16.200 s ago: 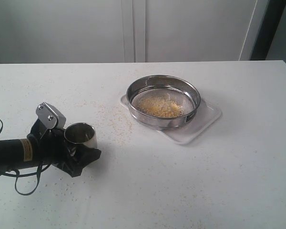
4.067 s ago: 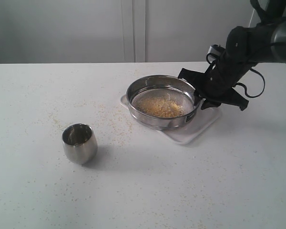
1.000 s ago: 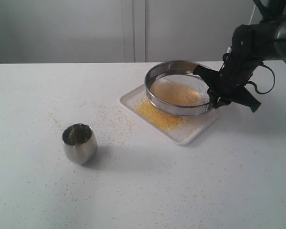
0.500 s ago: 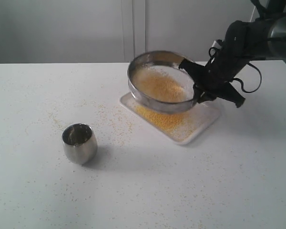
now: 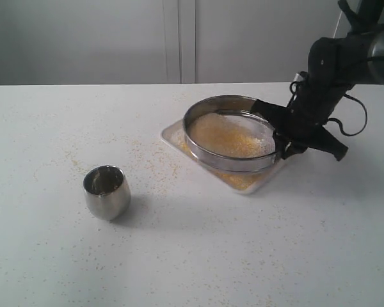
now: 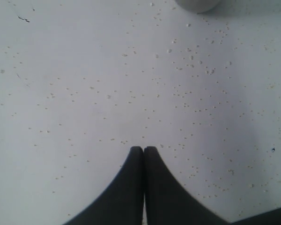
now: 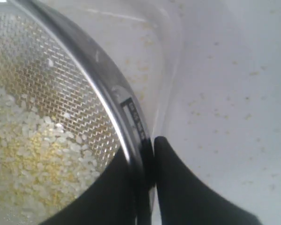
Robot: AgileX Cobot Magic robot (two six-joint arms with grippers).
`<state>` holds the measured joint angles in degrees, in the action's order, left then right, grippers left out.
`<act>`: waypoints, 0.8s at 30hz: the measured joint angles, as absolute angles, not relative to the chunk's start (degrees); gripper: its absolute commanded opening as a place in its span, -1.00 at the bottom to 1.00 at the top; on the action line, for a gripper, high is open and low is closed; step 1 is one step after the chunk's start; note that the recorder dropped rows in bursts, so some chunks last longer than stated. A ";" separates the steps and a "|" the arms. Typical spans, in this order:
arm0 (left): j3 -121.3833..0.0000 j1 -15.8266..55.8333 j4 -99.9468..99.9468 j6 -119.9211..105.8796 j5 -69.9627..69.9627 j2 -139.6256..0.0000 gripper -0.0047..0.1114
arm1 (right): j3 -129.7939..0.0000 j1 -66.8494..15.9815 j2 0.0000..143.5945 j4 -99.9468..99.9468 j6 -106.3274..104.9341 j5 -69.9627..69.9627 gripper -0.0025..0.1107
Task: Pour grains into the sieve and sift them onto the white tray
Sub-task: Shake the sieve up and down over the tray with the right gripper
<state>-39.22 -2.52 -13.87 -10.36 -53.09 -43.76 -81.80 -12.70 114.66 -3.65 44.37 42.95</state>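
Note:
The sieve (image 5: pixel 230 133), a wide steel ring with grey mesh, hangs just above the white tray (image 5: pixel 171 135), whose left corner and front edge show. Pale and yellow grains (image 5: pixel 229 135) lie on the mesh, and more yellow grains (image 5: pixel 238 180) sit on the tray below. My right gripper (image 5: pixel 280 137) is shut on the sieve's right rim. In the right wrist view its fingers clamp the sieve's rim (image 7: pixel 126 117), one inside and one outside, with grains (image 7: pixel 28 150) on the mesh. My left gripper (image 6: pixel 144 149) is shut on nothing above bare speckled table; it is out of the exterior view.
A small rounded steel cup (image 5: pixel 106 190) stands upright at the front left of the table. Stray specks are scattered over the white tabletop (image 5: pixel 198 249). A white cabinet wall stands behind the table's far edge.
The sieve came down and to the right from its raised, tilted position and now sits nearly level over the tray. Over the past seconds it was lifted and shaken, dropping grains onto the tray.

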 measured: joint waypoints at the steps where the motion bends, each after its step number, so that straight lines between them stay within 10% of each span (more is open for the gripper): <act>1: -39.22 -2.52 -13.87 -10.36 -53.09 -43.76 -0.92 | -81.01 -12.70 114.66 -3.52 45.92 40.61 -0.96; 24: -39.22 -2.52 -13.87 -10.36 -53.09 -43.76 -0.92 | -76.03 -15.14 113.20 -2.95 44.99 35.49 -0.96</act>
<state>-39.22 -2.52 -13.87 -10.36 -53.09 -43.76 -76.03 -15.14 113.20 -2.95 44.99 35.49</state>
